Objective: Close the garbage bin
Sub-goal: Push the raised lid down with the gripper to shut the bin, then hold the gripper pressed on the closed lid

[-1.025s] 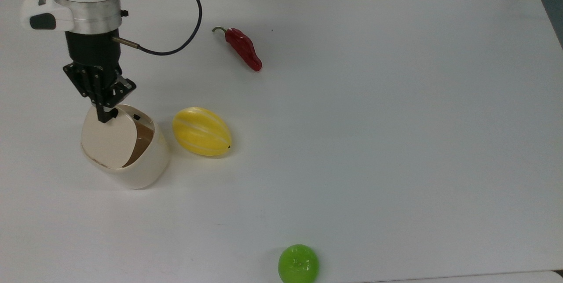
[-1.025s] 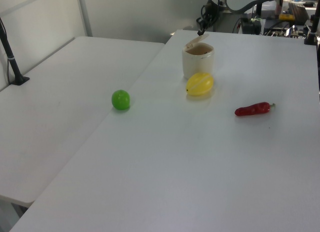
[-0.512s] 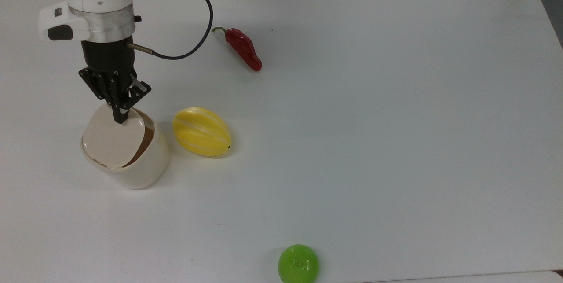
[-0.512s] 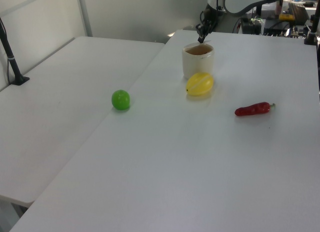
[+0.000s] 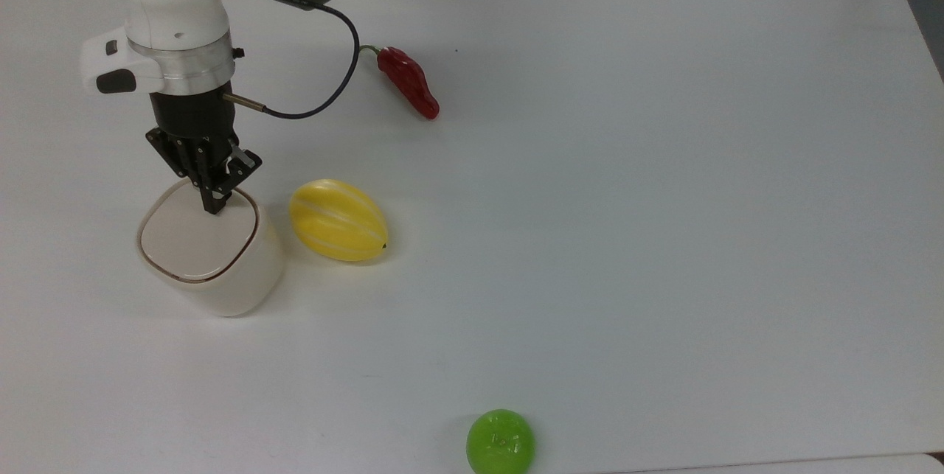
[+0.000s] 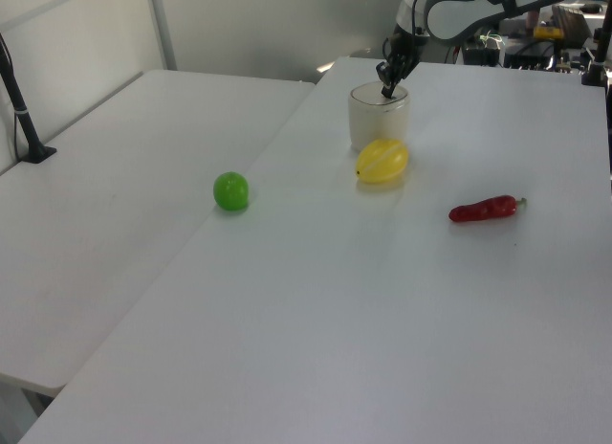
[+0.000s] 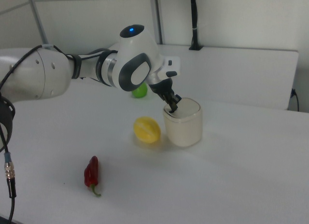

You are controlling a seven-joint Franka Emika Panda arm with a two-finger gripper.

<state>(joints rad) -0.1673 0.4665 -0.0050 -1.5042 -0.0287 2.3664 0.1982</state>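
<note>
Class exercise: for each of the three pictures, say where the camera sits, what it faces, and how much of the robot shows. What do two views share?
Top view: overhead, looking down on the white table; wrist and gripper on the cream plastic garbage bin.
Left view: low, past the green ball; gripper far off.
Right view: opposite side; arm large.
Shared: yellow melon, red chilli pepper.

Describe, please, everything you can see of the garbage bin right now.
The garbage bin is a small cream tub, plastic by its look, with a rounded-square top. It stands upright on the white table. Its flat lid lies level in the rim, a thin dark seam around it. The claw points down with its tips on the lid's edge. The yellow melon lies close beside it, with a slight gap in the top view.
</note>
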